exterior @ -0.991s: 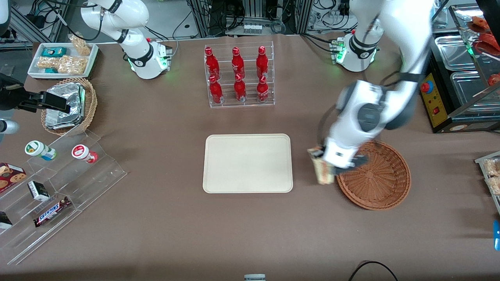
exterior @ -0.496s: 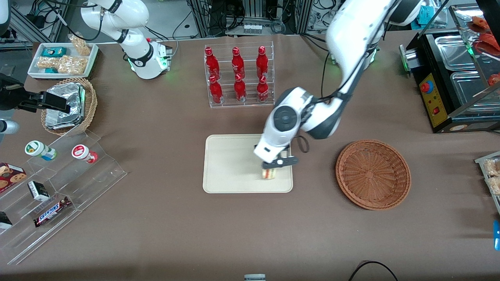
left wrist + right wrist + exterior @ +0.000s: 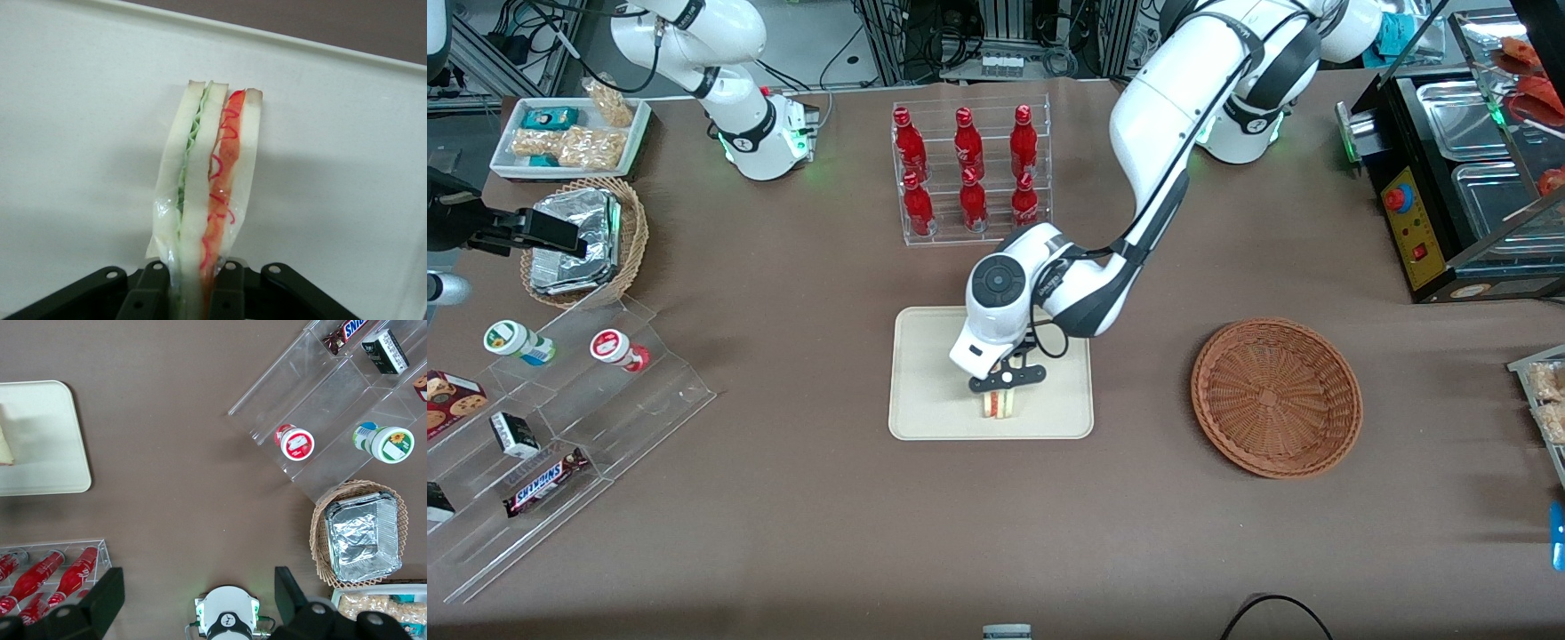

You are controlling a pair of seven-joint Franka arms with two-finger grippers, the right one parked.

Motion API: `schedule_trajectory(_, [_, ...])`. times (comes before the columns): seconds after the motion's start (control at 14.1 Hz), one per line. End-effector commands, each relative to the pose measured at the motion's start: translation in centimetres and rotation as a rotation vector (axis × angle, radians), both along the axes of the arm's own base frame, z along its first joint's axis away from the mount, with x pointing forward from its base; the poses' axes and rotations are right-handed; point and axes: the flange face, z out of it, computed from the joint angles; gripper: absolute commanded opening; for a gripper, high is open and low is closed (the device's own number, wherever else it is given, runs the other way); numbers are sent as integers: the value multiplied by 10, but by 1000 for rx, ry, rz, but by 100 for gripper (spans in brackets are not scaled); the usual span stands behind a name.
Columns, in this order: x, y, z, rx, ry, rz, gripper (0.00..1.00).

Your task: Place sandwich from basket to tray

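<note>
the gripper [image 3: 1003,391] is hovering over the tray [image 3: 925,373], near its middle, jaws pinching the clear-wrapped sandwich [image 3: 208,193] by its bread faces. it is looking light, soft and squashable, its film slippery. the basket [image 3: 1276,397] is sitting empty.

You can't see the sandwich's [image 3: 210,200] held end: the gripper [image 3: 190,283] covers it, and the tray [image 3: 80,100] runs past the picture's edges.

Six red bottles [image 3: 967,169] are held in a clear acrylic rack [image 3: 971,233]. Foil containers [image 3: 576,240] are kept in a tan wicker basket [image 3: 633,233]; snack packets are laid in a white tray [image 3: 574,135].
</note>
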Motion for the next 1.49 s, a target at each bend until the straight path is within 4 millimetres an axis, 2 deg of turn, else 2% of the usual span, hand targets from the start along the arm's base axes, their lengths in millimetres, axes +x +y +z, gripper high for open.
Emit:
schedule_trajectory(0.0, [1, -9, 0, 13, -16, 10, 56])
schedule_trajectory(0.07, [2, -9, 1, 8, -20, 12, 100])
schedule_trajectory(0.21, [7, -6, 13, 1, -32, 44, 100])
schedule_trajectory(0.28, [14, -3, 30, -12, -51, 54, 100])
schedule_trajectory(0.5, [38, 24, 91, -11, -95, 87, 100])
schedule_trajectory(0.57, [52, 47, 111, 3, -83, 112, 100])
schedule_trajectory(0.64, [67, 79, 137, 21, -75, 116, 100])
schedule_trajectory(0.85, [83, 171, 196, 32, 57, 29, 100])
schedule_trajectory(0.92, [85, 211, 221, 24, 89, 10, 100])
schedule_trajectory(1.06, [91, 291, 253, 41, 152, 4, 100])
schedule_trajectory(1.27, [86, 388, 286, 51, 250, 2, 100])
schedule_trajectory(1.42, [69, 455, 316, 39, 307, -29, 100])
